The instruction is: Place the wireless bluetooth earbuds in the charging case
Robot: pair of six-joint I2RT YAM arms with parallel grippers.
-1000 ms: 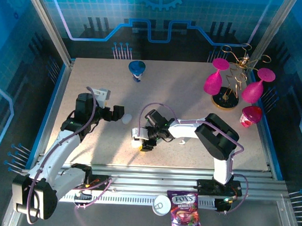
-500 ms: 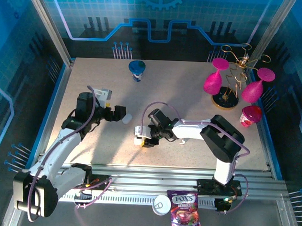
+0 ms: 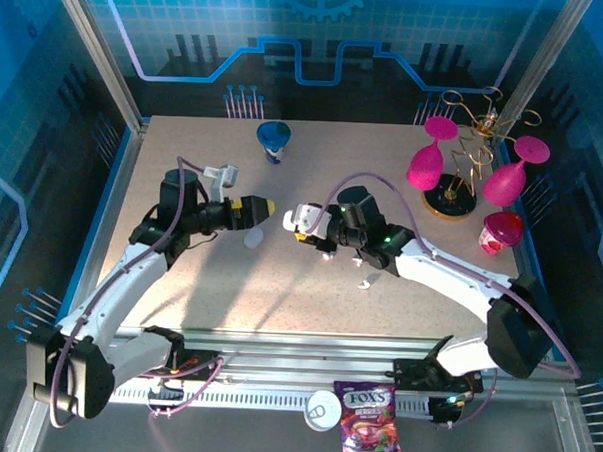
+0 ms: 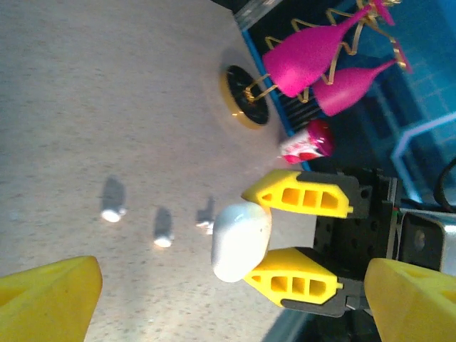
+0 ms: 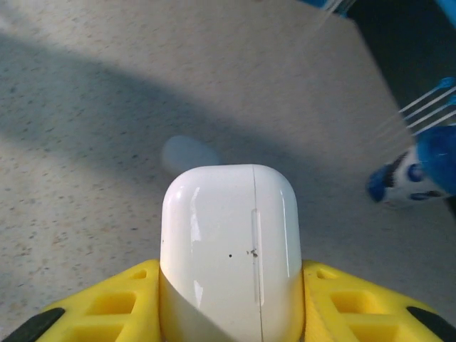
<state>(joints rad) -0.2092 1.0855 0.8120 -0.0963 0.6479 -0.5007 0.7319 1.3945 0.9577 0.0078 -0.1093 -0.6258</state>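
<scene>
Right gripper [image 3: 303, 226] is clamped on a white charging case [image 4: 241, 241], left gripper [image 3: 262, 208] gaping wide opposite; three earbuds [image 4: 163, 239] lie loose on the table [image 4: 107, 85] beyond.

Two cases [image 5: 228, 242] [image 3: 253, 240], three earbuds [image 4: 112, 213] [image 4: 164, 239] [image 4: 206, 223]

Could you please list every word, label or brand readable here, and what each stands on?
"FOX'S": on the purple plastic sweets bag below the table's near edge.
Its smaller print: too small to read.
Label on the small red-and-white pot: too blurred to read.
</scene>
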